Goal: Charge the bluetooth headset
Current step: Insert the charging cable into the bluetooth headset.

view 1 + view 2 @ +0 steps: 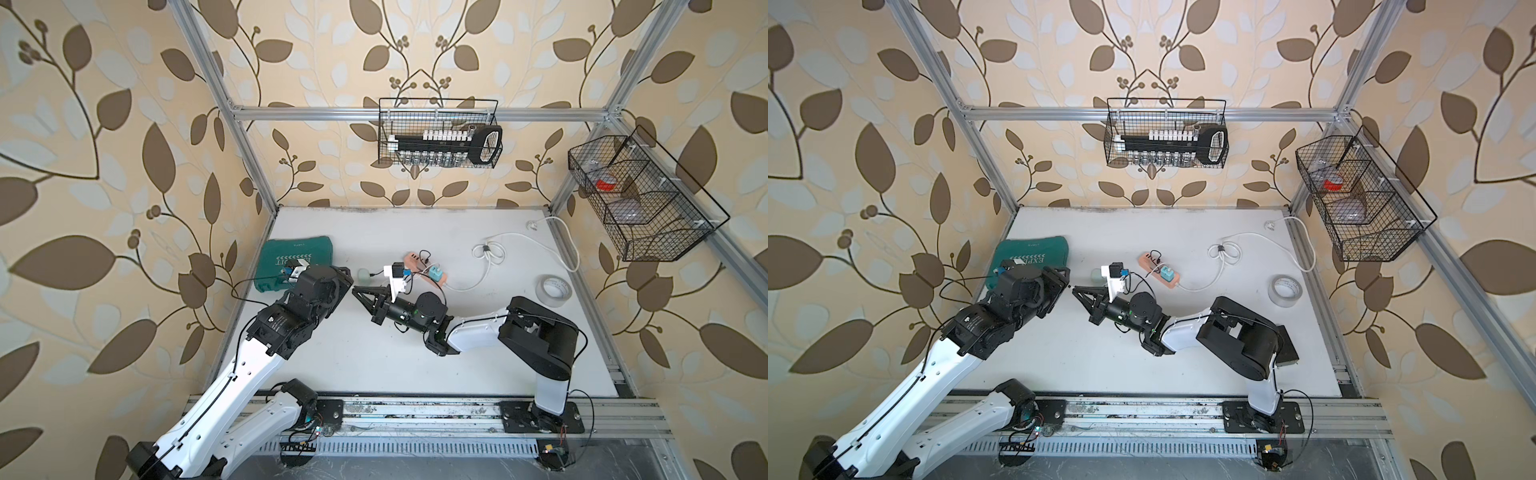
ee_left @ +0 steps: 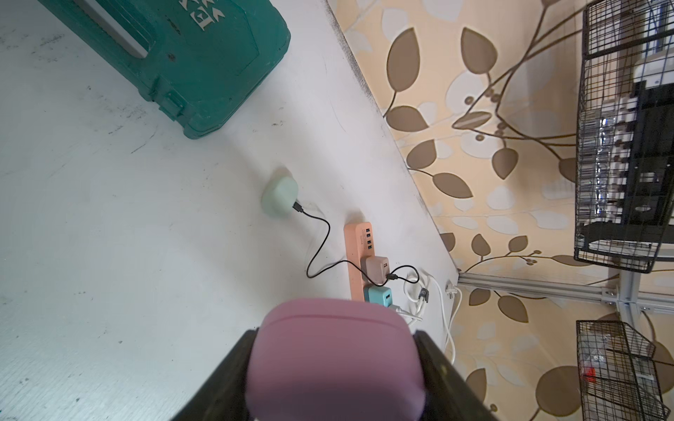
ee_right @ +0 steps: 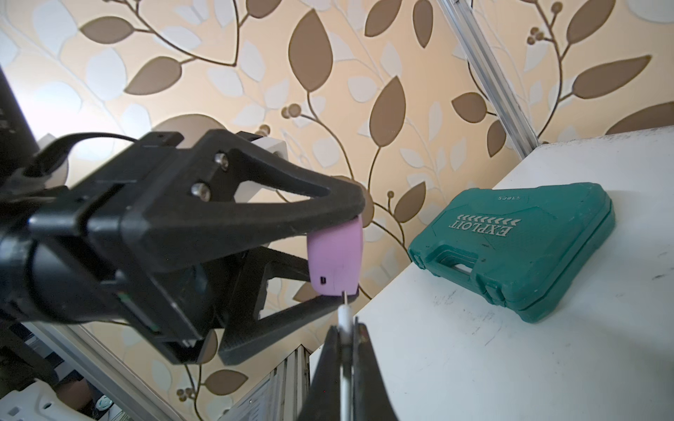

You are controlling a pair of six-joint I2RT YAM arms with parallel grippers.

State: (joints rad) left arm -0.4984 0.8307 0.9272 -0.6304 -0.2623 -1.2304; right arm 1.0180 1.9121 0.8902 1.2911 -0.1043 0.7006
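The bluetooth headset is a pink rounded case held off the table, my left gripper shut on it from both sides. In the left wrist view the case fills the space between the black fingers. My right gripper is shut on a white charging plug. The plug's thin metal tip touches the case's lower edge, a little beside the small dark port. In both top views the two grippers meet tip to tip left of the table's middle: left gripper, right gripper.
A pink-orange power strip carries a beige charger and a teal charger. A black cable runs from the strip to a mint case. A green tool case, coiled white cord, tape roll and wall baskets surround.
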